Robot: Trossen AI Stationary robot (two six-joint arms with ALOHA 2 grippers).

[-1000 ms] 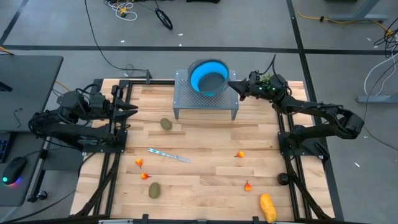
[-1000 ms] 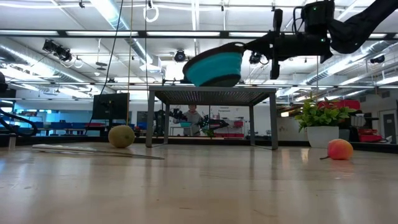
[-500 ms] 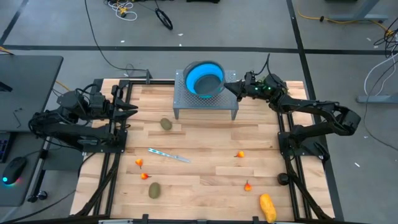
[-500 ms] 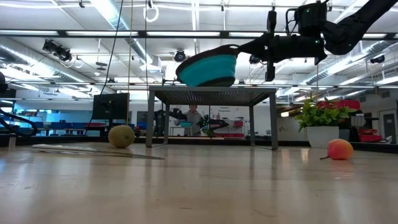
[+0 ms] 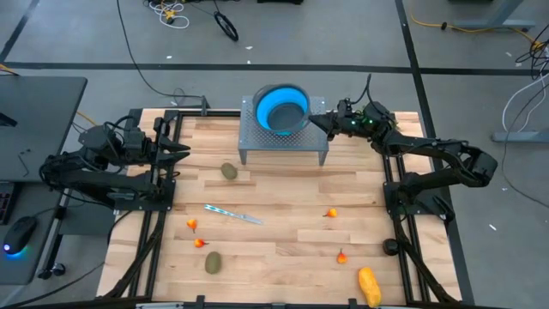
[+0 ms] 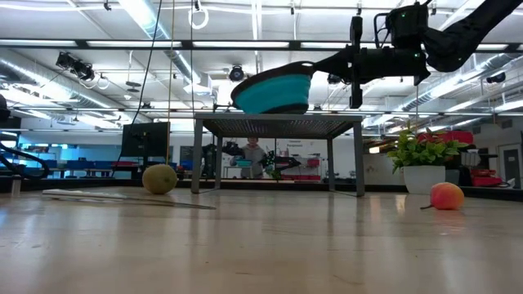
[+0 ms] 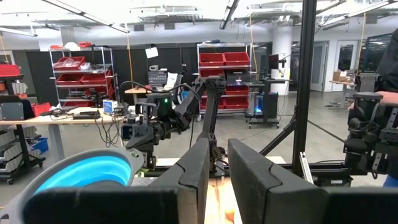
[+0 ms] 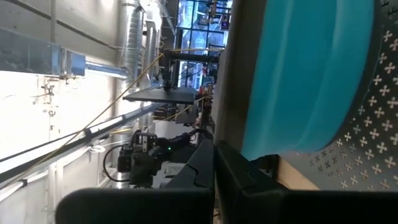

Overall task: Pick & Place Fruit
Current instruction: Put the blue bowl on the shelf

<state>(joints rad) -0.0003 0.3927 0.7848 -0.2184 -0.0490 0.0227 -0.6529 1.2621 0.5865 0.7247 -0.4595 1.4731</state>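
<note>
From above, my right gripper [image 5: 314, 119] is clamped on the rim of the blue bowl [image 5: 283, 106], which sits on the perforated metal stand [image 5: 284, 142] at the far edge of the bench [image 5: 274, 215]. All the fruit lies back toward the near edge from those fingers. The closer kiwi [image 5: 229, 171] rests just in front of the stand, the second kiwi [image 5: 213, 261] far off, near the front. The long yellow-orange fruit [image 5: 369, 286] lies at the near right corner, its long axis running roughly front to back, on my right arm's side. Four tiny red-orange fruits [image 5: 331, 213] are scattered between. My left gripper [image 5: 180, 151] waits at the left edge, fingers nearly together and holding nothing, and is the nearer one to the first kiwi.

From bench height, the bowl hangs tilted over the stand with my right fingers gripping its rim; the kiwi [image 6: 159, 179] is dull green and oval, a red-orange fruit [image 6: 446, 196] round and glossy.

My left wrist shows its fingers [image 7: 202, 168] almost shut on air, bowl ahead.

My right wrist shows fingers [image 8: 231, 171] closed against the bowl's teal wall [image 8: 311, 68].
</note>
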